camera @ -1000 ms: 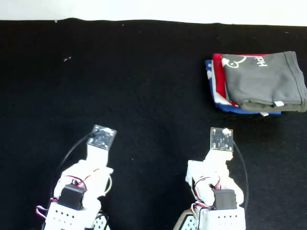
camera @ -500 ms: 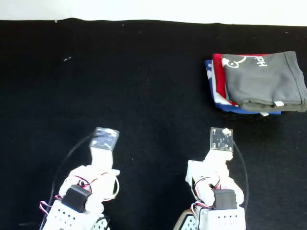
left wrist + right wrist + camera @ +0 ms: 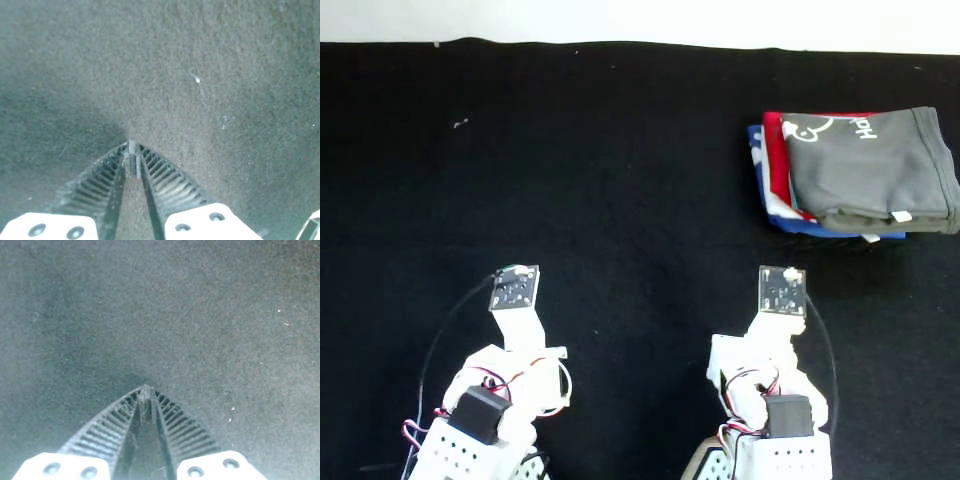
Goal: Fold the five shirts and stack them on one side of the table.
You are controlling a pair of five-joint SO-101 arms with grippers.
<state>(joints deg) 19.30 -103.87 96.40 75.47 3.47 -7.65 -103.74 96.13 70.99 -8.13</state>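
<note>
Pinching tip to tip — left gripper point(image 3: 131, 150), right gripper point(image 3: 145, 391) — above table point(image 3: 620, 150).

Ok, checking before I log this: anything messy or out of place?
Nothing stands out. The shirt stack lies folded on the table, lower edges peeking past the grey shirt. Left gripper and right gripper are shut, empty.

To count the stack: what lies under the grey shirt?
Edges of a red shirt and a blue shirt show under the grey shirt; some white and a sliver of teal show too.
</note>
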